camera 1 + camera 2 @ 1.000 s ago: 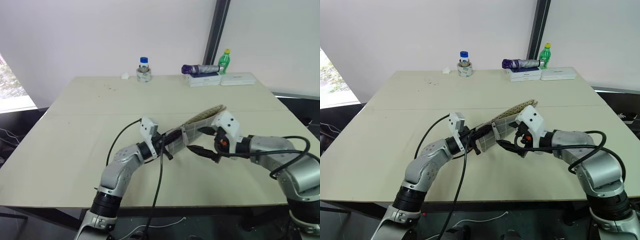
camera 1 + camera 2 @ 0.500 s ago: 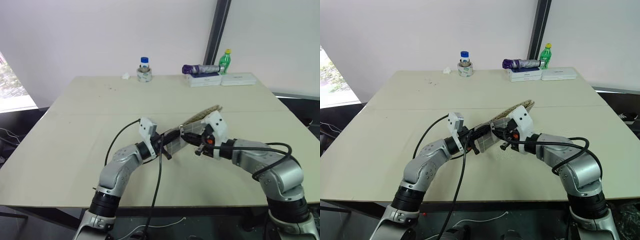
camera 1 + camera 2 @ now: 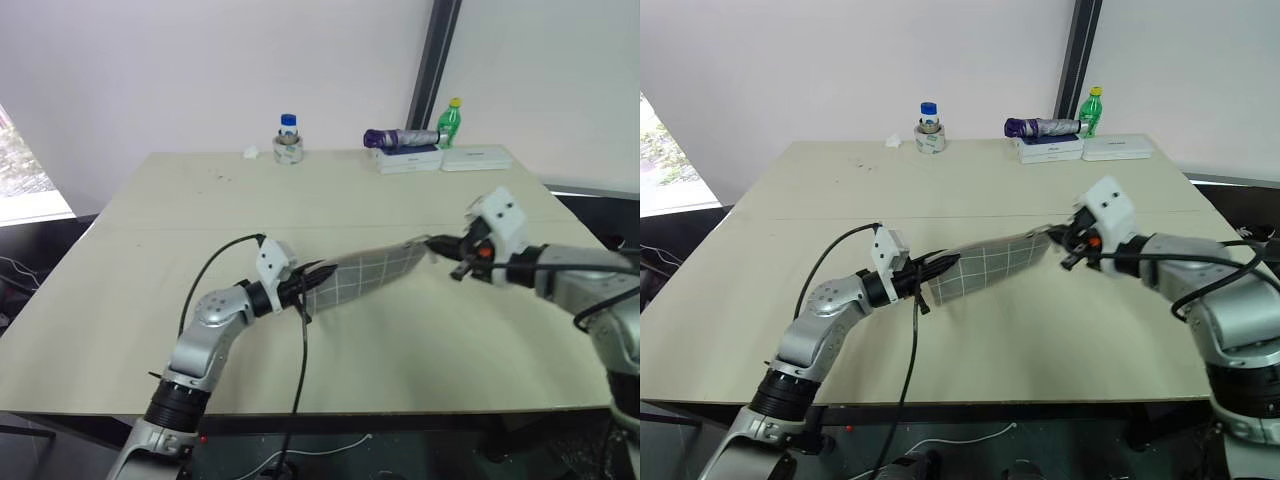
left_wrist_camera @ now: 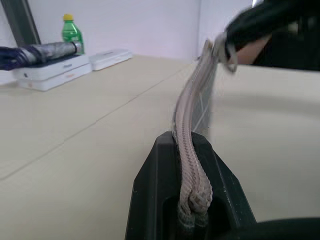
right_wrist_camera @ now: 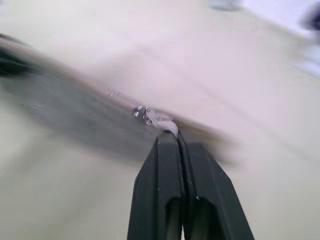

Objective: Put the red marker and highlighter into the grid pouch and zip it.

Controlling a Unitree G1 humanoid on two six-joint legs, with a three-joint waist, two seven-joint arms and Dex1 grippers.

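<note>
Above the near middle of the bench (image 3: 150, 260), the grid pouch (image 3: 365, 272) is stretched lengthwise between both arms, clear of the surface. The left end effector (image 3: 300, 286) is clamped on the pouch's near-left end; the left wrist view shows its two black fingers (image 4: 155, 185) closed on the zip seam. The right end effector (image 3: 447, 252) has its fingers pressed together at the far-right end, pinching the pale zip pull (image 5: 167, 125). The zip teeth visible along the pouch's top edge lie together with no gap. Neither the red marker nor the highlighter lies on the bench, so both are judged to be inside the pouch. Loading is therefore judged complete and the zip closed or nearly so. Remaining: confirm full zip travel, release the pull, and set the pouch down.
</note>
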